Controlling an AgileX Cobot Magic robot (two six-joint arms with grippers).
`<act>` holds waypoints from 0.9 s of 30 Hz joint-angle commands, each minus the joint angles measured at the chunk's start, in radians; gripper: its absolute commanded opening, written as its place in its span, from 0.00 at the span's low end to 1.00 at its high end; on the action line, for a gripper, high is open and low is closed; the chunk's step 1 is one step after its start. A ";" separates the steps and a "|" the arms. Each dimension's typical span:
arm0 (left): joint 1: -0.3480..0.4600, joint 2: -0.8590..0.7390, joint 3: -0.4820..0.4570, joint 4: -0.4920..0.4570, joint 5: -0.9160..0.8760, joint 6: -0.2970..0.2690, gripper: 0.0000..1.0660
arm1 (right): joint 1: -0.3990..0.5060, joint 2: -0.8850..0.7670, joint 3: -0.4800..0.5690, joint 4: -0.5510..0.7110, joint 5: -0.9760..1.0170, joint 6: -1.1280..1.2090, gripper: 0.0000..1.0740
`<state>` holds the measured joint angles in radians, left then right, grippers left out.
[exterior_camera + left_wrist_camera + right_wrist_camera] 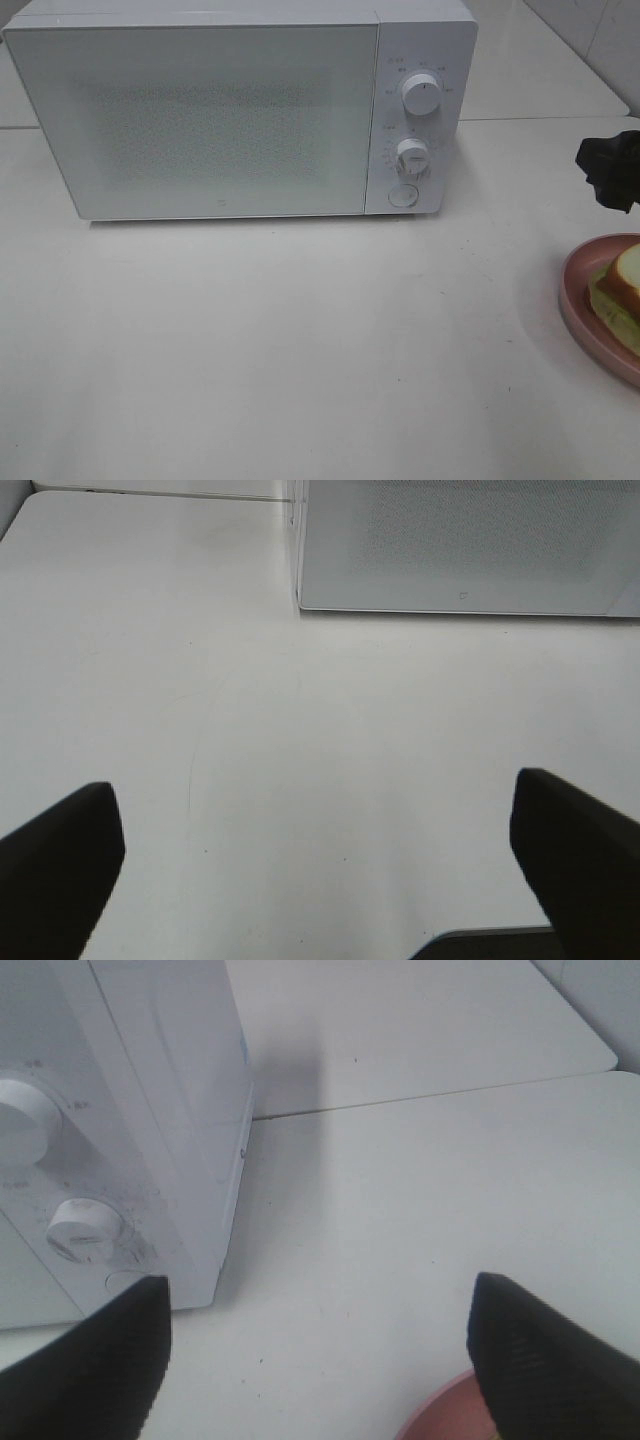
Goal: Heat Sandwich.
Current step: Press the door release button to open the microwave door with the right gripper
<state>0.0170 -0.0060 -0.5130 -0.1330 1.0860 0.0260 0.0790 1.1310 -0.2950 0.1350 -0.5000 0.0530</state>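
— Whereabouts of the sandwich [622, 285]?

— At the right edge of the table [300, 350], lying on the pink plate [585, 310], partly cut off by the high view. Well apart from the microwave [220, 120], set along the back edge.

— Held by anything?

— No. Nothing in the right gripper [320, 1310]: spread wide, hanging over the table between the plate and the microwave's control side, with only a sliver of pink rim in its wrist view. Same for the left gripper [315, 800]: spread wide, empty, over bare table in front of the microwave's left corner.

— Why hang back like that?

— Probably to leave room for the door [200, 120], shut for now, so no way in for the food yet. Likely opened by the round button [402, 196] under the two knobs [421, 95], hence the right gripper near that side.

— And the plate so far right?

— Seemingly to stay clear of the door's swing, yet within easy reach of the right arm.

— Progress?

— Barely begun, by the look of it: door not yet opened, sandwich not yet lifted.
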 commanded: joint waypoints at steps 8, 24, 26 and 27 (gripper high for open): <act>0.002 -0.022 -0.001 -0.005 -0.014 0.002 0.92 | 0.157 0.014 0.042 0.193 -0.153 -0.183 0.71; 0.002 -0.022 -0.001 -0.006 -0.014 0.001 0.92 | 0.569 0.295 0.029 0.629 -0.512 -0.420 0.71; 0.002 -0.022 -0.001 -0.006 -0.014 0.001 0.92 | 0.589 0.314 0.018 0.653 -0.521 -0.427 0.71; 0.002 -0.022 -0.001 -0.006 -0.014 0.001 0.92 | 0.605 0.330 0.004 0.671 -0.527 -0.428 0.71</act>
<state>0.0170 -0.0060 -0.5130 -0.1330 1.0860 0.0260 0.6770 1.4620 -0.2820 0.7930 -0.9990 -0.3630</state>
